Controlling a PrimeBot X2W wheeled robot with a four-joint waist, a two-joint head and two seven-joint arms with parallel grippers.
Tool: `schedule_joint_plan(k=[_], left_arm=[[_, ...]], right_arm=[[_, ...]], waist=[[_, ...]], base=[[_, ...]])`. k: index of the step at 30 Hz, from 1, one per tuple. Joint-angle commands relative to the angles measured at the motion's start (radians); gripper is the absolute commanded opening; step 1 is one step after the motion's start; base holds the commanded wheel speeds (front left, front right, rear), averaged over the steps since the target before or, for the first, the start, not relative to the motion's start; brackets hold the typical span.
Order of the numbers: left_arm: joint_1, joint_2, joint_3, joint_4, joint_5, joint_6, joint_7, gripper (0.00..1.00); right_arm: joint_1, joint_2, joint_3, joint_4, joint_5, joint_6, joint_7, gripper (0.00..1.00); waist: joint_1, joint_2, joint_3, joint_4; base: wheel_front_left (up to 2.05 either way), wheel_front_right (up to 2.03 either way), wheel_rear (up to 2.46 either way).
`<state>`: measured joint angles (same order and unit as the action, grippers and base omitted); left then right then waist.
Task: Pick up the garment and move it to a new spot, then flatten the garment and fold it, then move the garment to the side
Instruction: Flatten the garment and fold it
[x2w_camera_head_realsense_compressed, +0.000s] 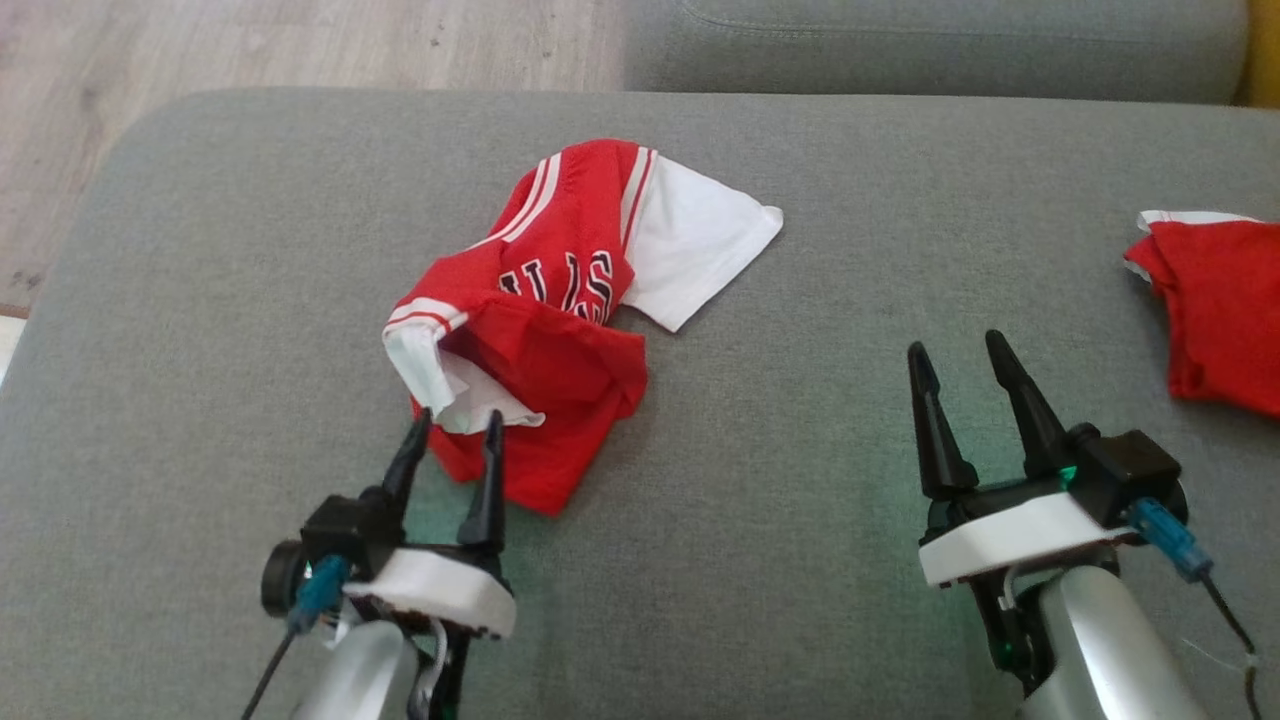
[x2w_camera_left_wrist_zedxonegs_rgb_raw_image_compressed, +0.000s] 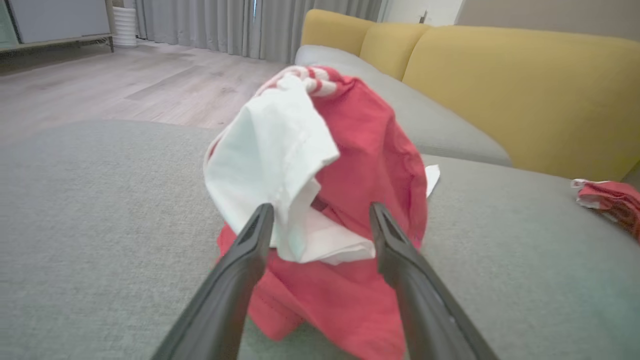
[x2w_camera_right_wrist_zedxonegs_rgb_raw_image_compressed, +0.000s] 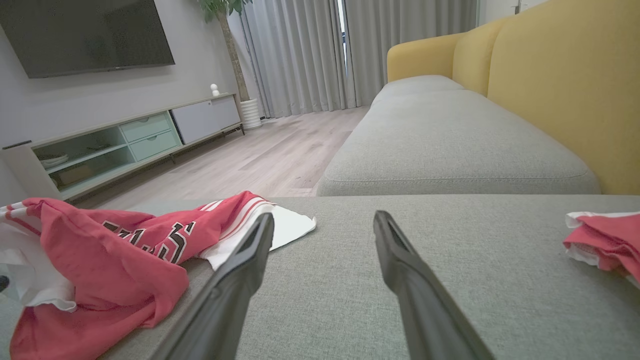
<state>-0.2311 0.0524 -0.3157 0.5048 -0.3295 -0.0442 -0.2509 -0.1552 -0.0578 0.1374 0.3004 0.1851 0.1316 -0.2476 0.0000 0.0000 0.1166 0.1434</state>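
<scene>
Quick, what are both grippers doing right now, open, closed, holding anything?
Left gripper: open, fingertips at the near edge of the red and white shirt, not clamped on it.
Right gripper: open, empty, above the grey cushion.

1. The garment (x2w_camera_head_realsense_compressed: 560, 330) is lying bunched on the cushion (x2w_camera_head_realsense_compressed: 800, 560), left of its middle.
2. My left claw (x2w_camera_head_realsense_compressed: 457, 417) is hovering at the garment's near edge, fingers spread either side of a fold.
3. My right claw (x2w_camera_head_realsense_compressed: 957, 344) is hanging over bare cushion, right of the garment and well apart from it.
4. A second cloth (x2w_camera_head_realsense_compressed: 1220, 310) is lying farther right.
5. Another seat (x2w_camera_head_realsense_compressed: 900, 50) is running behind the cushion, with floor (x2w_camera_head_realsense_compressed: 250, 50) showing to that seat's left.
</scene>
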Motion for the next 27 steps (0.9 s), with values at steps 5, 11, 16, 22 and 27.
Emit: schedule_joint_plan(k=[5,11,16,22,27], left_arm=[[-0.112,0.021,0.06,0.045,0.004,0.041,0.03,1.0],[-0.236,0.103,0.035,0.079,0.075,0.048,0.042,0.0],[-0.39,0.18,-0.015,0.024,0.159,0.01,0.033,0.0],[-0.625,0.208,-0.151,-0.031,0.227,-0.074,0.111,0.0],[-0.803,0.208,-0.27,-0.029,0.224,-0.085,0.177,0.0]], right_arm=[[-0.038,0.007,0.035,-0.036,0.015,-0.001,-0.003,1.0],[-0.06,0.007,0.032,-0.03,0.026,-0.001,-0.006,1.0],[-0.086,0.007,0.027,-0.024,0.05,-0.001,-0.01,1.0],[-0.13,0.008,0.035,-0.01,0.085,-0.001,-0.013,1.0],[-0.171,0.008,0.071,-0.025,0.135,-0.001,-0.014,1.0]], waist=[[0.0,0.0,0.018,-0.023],[0.0,0.0,0.043,-0.052],[0.0,0.0,0.053,-0.085],[0.0,0.0,0.076,-0.159],[0.0,0.0,0.105,-0.246]], base=[[0.0,0.0,0.0],[0.0,0.0,0.0],[0.0,0.0,0.0],[0.0,0.0,0.0],[0.0,0.0,0.0]])
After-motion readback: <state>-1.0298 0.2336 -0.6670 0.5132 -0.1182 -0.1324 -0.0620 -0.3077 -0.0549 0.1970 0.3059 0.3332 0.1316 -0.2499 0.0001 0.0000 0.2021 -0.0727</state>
